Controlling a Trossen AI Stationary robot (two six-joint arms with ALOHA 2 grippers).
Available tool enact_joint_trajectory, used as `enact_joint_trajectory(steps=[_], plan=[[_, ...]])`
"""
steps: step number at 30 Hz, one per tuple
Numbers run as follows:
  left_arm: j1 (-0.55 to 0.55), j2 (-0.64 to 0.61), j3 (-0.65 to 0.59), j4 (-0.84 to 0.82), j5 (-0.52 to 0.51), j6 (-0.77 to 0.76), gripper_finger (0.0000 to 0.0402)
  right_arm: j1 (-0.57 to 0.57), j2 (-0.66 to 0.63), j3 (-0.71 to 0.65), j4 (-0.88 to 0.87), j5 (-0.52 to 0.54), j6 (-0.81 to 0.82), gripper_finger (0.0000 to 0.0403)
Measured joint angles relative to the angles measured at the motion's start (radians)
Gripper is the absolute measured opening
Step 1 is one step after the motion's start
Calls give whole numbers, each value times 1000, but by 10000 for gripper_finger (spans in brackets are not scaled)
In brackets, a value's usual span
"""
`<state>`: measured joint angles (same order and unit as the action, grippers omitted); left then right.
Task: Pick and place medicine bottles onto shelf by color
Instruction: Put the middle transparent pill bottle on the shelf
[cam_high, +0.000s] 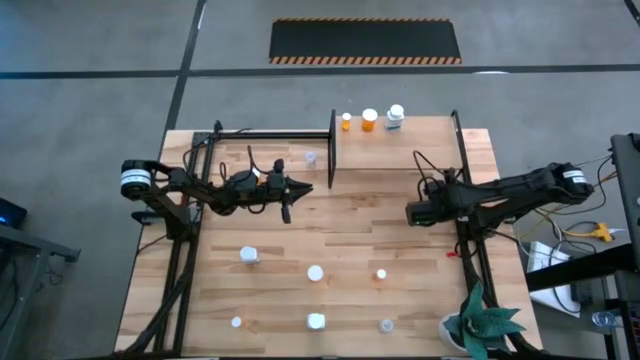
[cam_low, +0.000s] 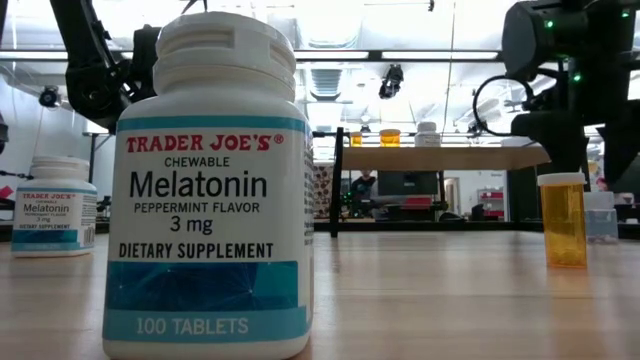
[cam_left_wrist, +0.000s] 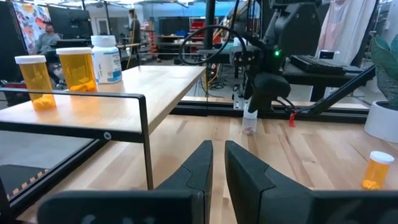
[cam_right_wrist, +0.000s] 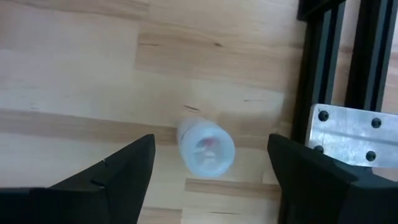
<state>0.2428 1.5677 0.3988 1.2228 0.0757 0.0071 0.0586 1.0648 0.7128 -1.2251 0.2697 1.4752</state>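
The shelf (cam_high: 395, 140) stands at the table's far middle and carries two orange bottles (cam_high: 369, 120) and a white bottle (cam_high: 396, 116). My right gripper (cam_right_wrist: 211, 142) is open and points down over a small clear white-capped bottle (cam_right_wrist: 206, 149) that stands upright on the table by the right frame post. Its fingers stand wide on either side of the bottle without touching it. My left gripper (cam_left_wrist: 217, 163) is shut and empty, held level left of the shelf (cam_high: 290, 195). Several more bottles stand on the near half of the table (cam_high: 315, 272).
A black frame post with a metal bracket (cam_right_wrist: 345, 134) stands right beside the clear bottle. A potted plant (cam_high: 480, 325) stands at the near right corner. A small clear bottle (cam_high: 310, 157) stands just left of the shelf. Two large Melatonin bottles (cam_low: 210, 190) and an orange bottle (cam_low: 563, 218) stand on the near half of the table.
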Motion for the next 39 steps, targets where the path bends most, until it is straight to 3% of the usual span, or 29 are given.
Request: enact_joint_trajectory(steps=[9,23,39], plan=[[0,0,0,0,0,0,24,0,77,0,6,18,19,269],[0,0,0,0,0,0,24,0,116,-10,109,-11,34,278],[0,0,0,-1,0,0,24,0,115,-10,222,-18,-77,209]])
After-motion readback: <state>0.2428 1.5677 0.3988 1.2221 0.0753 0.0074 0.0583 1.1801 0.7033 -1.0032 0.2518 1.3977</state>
